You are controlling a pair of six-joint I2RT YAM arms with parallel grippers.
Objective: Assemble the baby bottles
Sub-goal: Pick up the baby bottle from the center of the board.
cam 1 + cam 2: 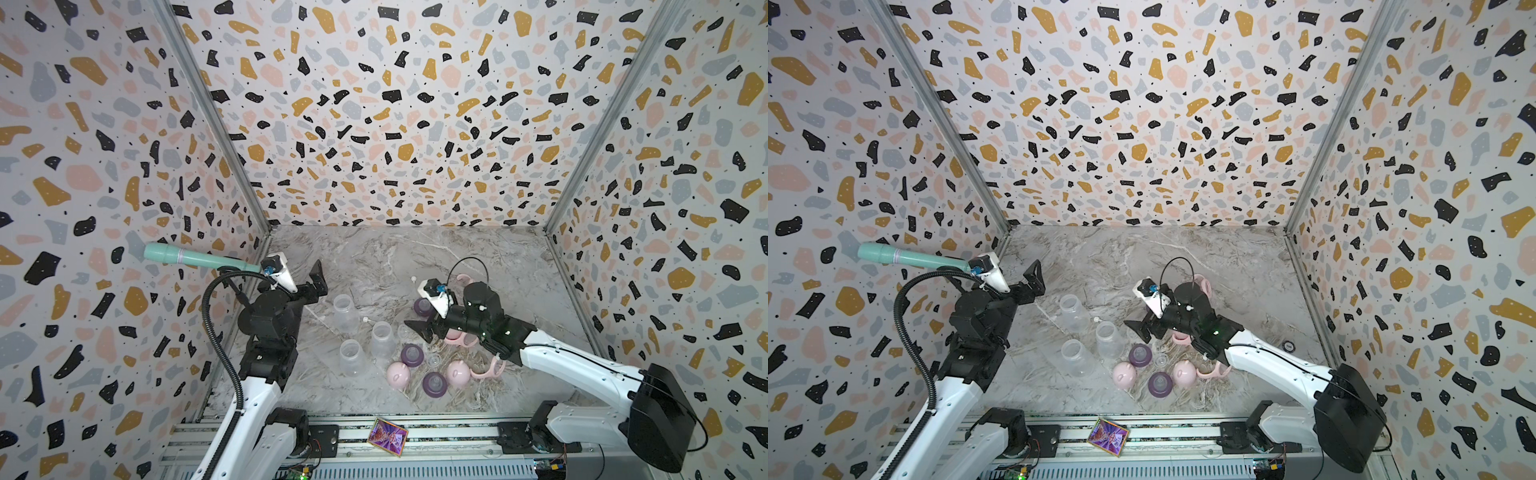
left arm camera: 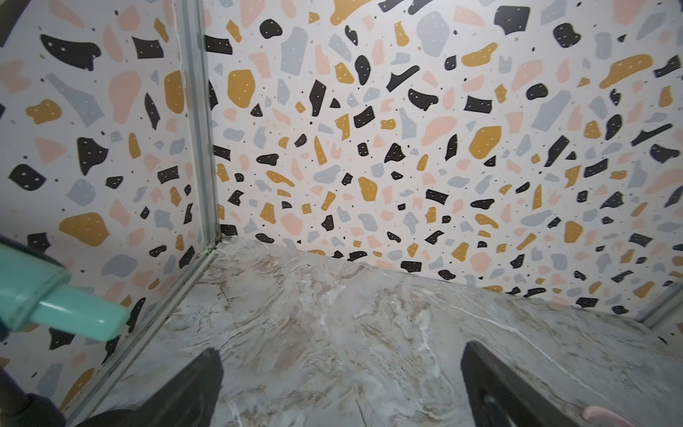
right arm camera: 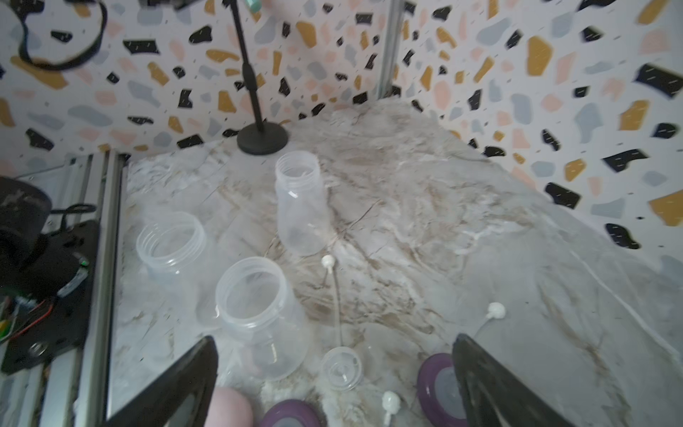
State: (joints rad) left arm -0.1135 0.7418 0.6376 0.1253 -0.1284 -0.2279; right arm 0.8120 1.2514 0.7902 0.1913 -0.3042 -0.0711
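Note:
Three clear open bottles [image 1: 345,311] [image 1: 383,338] [image 1: 352,356] stand uncapped at mid-table in both top views. To their right lie purple teat rings [image 1: 412,354] [image 1: 434,383], pink eared caps [image 1: 398,374] [image 1: 458,373] and pink handled collars [image 1: 492,368]. My right gripper [image 1: 417,330] [image 3: 334,340] hovers open and empty over these parts, with the nearest bottle [image 3: 258,307], a clear straw disc [image 3: 340,369] and a purple ring [image 3: 441,392] below its jaws. My left gripper [image 1: 318,281] [image 2: 340,349] hangs open and empty over bare table, behind and left of the bottles.
A mint-green microphone [image 1: 187,255] on a black stand [image 3: 262,138] reaches out above the left arm. Thin straws with white ball ends [image 3: 495,310] lie loose among the parts. A colourful card [image 1: 387,436] rests on the front rail. Patterned walls close in three sides.

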